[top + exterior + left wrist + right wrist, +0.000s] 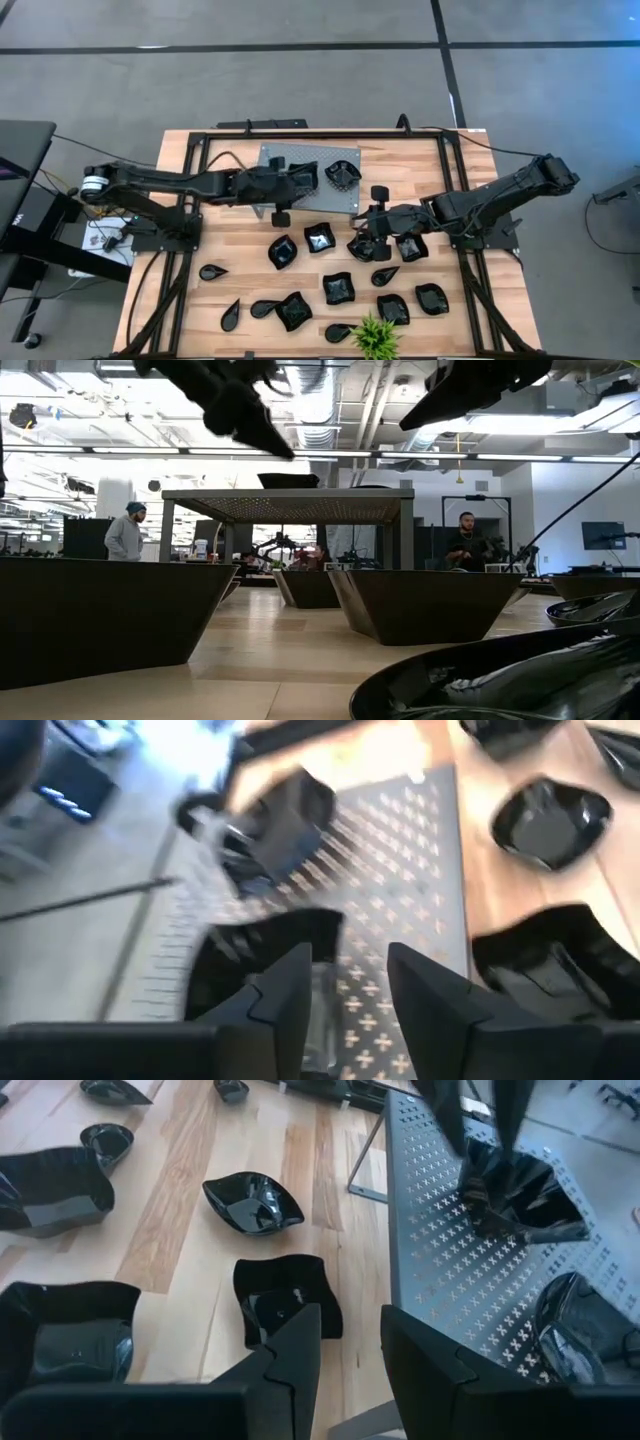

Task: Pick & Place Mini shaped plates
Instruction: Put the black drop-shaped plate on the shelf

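Note:
Two black mini plates (pixel 303 177) (pixel 343 175) rest on the grey perforated stand (pixel 285 157) at the far middle of the table. My left gripper (pixel 348 965) is partly open well above the left one (pixel 515 1190); that plate lies beside its finger in the left wrist view (pixel 240 960). Several more plates (pixel 320 238) lie on the wooden table. My right gripper (pixel 350 1325) is partly open over the table right of the stand, nothing between its fingers. A squarish plate (pixel 285 1295) lies just beyond its fingertips.
A small green plant (pixel 375 338) stands at the near edge among the plates. Black frame bars (pixel 300 133) run along the table's far and side edges. People show in the room beyond the table in the low view.

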You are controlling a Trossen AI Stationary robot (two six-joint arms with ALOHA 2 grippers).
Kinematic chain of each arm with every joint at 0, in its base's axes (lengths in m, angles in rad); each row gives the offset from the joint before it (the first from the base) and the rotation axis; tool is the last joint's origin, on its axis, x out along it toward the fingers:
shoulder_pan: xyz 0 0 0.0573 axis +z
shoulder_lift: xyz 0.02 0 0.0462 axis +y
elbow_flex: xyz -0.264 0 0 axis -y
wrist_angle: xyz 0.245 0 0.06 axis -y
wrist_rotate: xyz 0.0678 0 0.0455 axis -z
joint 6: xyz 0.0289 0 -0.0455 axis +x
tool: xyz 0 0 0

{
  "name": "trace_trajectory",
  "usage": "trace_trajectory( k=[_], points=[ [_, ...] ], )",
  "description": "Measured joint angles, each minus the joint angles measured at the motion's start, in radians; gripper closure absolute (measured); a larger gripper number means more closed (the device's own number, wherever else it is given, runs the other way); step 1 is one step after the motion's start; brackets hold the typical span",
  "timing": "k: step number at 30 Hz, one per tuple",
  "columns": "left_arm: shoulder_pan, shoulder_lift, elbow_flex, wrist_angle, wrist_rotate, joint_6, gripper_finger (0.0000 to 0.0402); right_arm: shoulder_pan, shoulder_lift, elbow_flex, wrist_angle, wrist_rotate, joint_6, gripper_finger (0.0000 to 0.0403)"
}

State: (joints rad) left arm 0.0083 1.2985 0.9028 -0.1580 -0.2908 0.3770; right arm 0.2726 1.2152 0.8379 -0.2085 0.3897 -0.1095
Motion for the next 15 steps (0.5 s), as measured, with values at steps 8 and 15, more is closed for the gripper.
trace_trajectory(
  k=[8, 15],
  points=[
    [-0.246, -0.215, 0.001, -0.16, 0.012, -0.295, 0.0255, -0.001, 0.0, 0.0, 0.001, 0.0, -0.006, 0.0301],
    [-0.479, -0.273, -0.093, -0.441, 0.033, -0.895, 0.0264, -0.001, 0.0, 0.0, 0.009, 0.0, -0.047, 0.0301]
  ],
)
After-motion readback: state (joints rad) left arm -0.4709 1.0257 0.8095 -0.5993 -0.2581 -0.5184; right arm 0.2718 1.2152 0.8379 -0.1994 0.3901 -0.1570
